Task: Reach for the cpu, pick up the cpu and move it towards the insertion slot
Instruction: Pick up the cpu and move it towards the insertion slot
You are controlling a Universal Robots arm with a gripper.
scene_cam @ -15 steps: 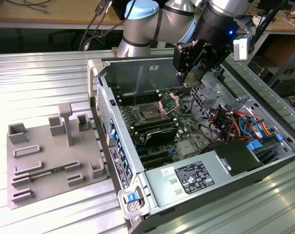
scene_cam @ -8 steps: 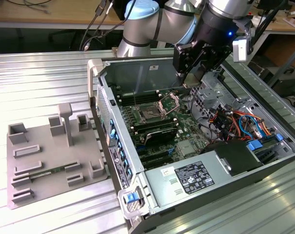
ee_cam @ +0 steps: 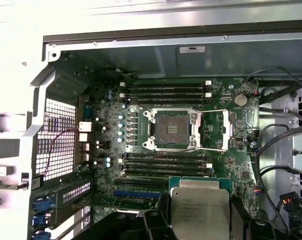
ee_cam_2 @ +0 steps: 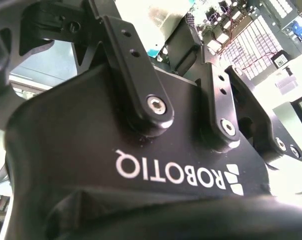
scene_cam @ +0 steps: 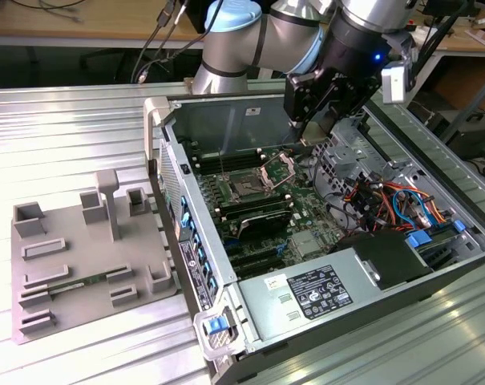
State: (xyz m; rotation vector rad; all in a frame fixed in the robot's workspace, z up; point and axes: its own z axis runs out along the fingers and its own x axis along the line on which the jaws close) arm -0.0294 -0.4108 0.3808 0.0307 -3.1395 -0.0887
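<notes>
In the first wrist view the cpu (ee_cam: 199,200), a flat square chip with a silvery top, sits between my gripper's (ee_cam: 199,222) dark fingers (ee_cam: 158,221). The gripper is shut on it and holds it above the green board. The insertion slot (ee_cam: 171,130) is a dark square socket in a silver frame, its hinged bracket swung open to one side, a short way off from the chip. In the exterior view my gripper (scene_cam: 310,132) hangs inside the open computer case, above and toward that view's right of the insertion slot (scene_cam: 248,188). The second wrist view shows the gripper housing (ee_cam_2: 141,165) up close.
A grey tray (scene_cam: 82,249) with plastic frames lies on the metal table at the exterior view's left. Inside the case are long black memory slots (ee_cam: 165,91) on both sides of the socket, a power supply (scene_cam: 306,289), coloured cables (scene_cam: 386,200) and the case walls (scene_cam: 158,152).
</notes>
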